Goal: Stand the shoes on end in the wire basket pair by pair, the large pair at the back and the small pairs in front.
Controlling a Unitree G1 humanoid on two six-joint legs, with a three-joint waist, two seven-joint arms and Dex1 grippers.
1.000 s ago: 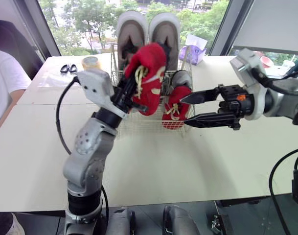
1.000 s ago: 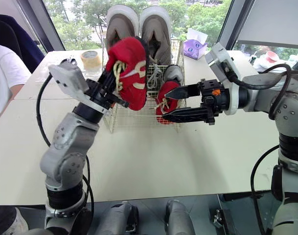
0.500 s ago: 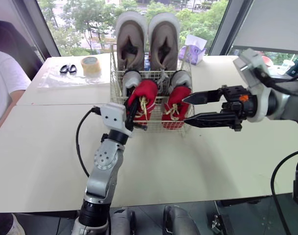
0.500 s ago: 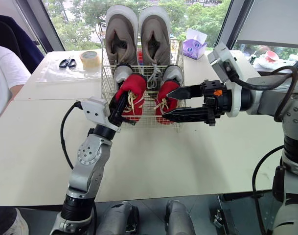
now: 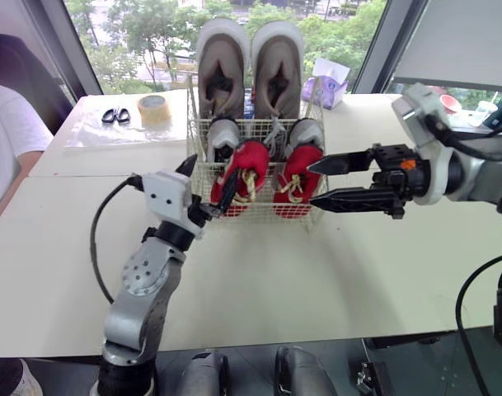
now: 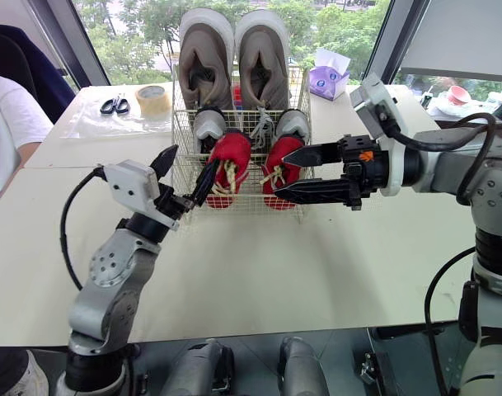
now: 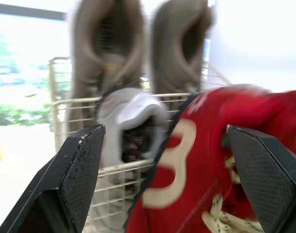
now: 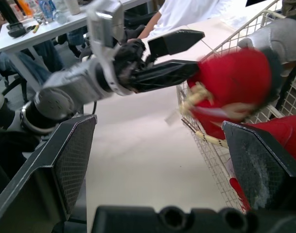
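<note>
The wire basket (image 5: 194, 140) holds a large grey-brown pair (image 5: 222, 58) on end at the back. A small grey pair (image 5: 223, 134) stands in front of it. Two red shoes stand on end at the front, the left red shoe (image 5: 246, 165) and the right red shoe (image 5: 297, 177). My left gripper (image 5: 209, 177) is open just in front of the basket's left corner, with one finger by the left red shoe (image 7: 211, 160). My right gripper (image 5: 312, 184) is open beside the right red shoe, holding nothing.
Scissors (image 5: 114, 115) and a tape roll (image 5: 154, 106) lie on the table to the basket's back left. A purple tissue box (image 5: 329, 81) stands at the back right. A person in a white shirt (image 5: 7, 136) sits at the left edge.
My left gripper has lowered the red shoe into the basket's front left, opened and let it go, then drawn back a little. The right arm has stayed still.
</note>
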